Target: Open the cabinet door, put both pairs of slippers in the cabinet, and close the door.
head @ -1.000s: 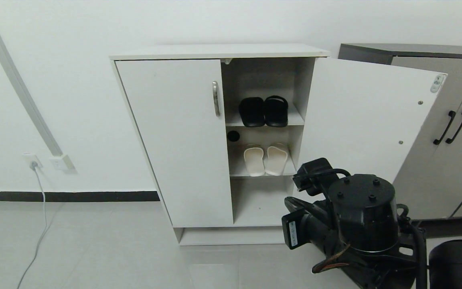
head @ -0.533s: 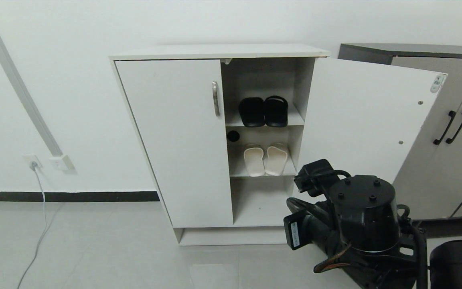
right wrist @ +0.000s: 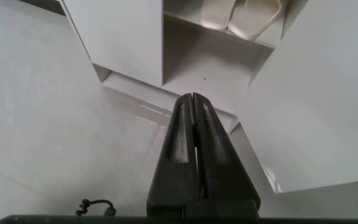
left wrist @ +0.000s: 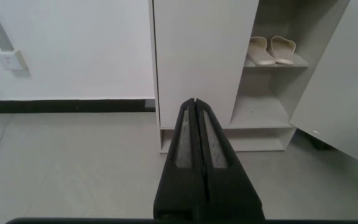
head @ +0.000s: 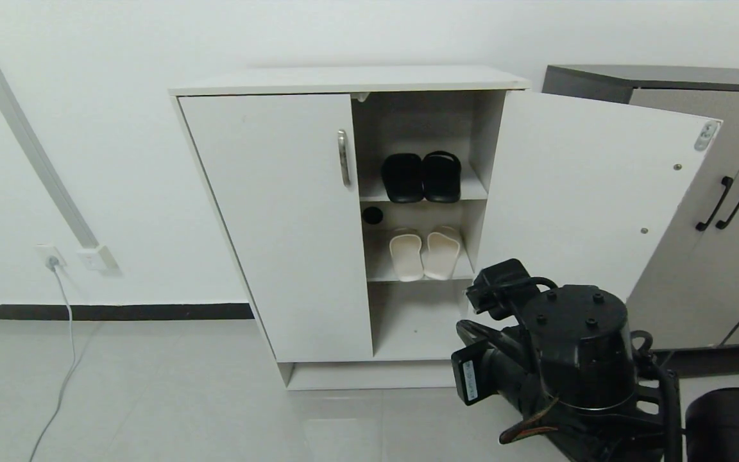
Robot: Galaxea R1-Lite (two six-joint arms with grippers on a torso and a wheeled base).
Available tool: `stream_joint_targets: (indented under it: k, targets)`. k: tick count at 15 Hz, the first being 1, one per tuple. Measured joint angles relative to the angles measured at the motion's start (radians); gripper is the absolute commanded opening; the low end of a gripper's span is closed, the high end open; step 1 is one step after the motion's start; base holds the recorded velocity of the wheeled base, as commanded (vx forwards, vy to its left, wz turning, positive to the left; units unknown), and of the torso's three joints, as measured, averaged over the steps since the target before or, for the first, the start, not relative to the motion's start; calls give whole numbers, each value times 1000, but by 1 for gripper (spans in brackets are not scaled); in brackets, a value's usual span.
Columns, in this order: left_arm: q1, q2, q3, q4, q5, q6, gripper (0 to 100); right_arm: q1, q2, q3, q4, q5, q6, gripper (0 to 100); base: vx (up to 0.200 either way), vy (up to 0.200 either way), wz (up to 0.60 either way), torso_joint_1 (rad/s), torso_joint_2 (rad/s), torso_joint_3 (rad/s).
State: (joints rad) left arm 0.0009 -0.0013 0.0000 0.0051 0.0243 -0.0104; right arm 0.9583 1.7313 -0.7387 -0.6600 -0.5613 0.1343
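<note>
A grey cupboard (head: 716,256) with two black handles (head: 722,202) stands against the white wall (head: 119,192). Slanting trunking (head: 23,135) ends at a box (head: 97,258). A socket (head: 50,256) sits just beside it, its cable (head: 65,346) trailing to the floor (head: 151,410). Black skirting (head: 106,312) lines the wall's foot.

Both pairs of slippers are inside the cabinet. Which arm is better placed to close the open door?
Probably the right arm: the right hand hangs close beside the open door; the left hand faces the closed door, farther off.

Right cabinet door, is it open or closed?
Open. The right door stands swung out, exposing black slippers and white slippers inside.
</note>
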Motion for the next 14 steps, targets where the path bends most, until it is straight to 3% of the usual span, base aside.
stream_joint_targets:
  k: [6, 14]
  targets:
    - [1, 0, 0, 0, 0, 0, 0, 1, -1, 11, -4, -3, -7, 0, 0, 0, 0, 72, -469, -356]
    - [0, 0, 0, 0, 0, 0, 0, 1, -3, 14, -4, -4, -7, 0, 0, 0, 0, 146, -472, -332]
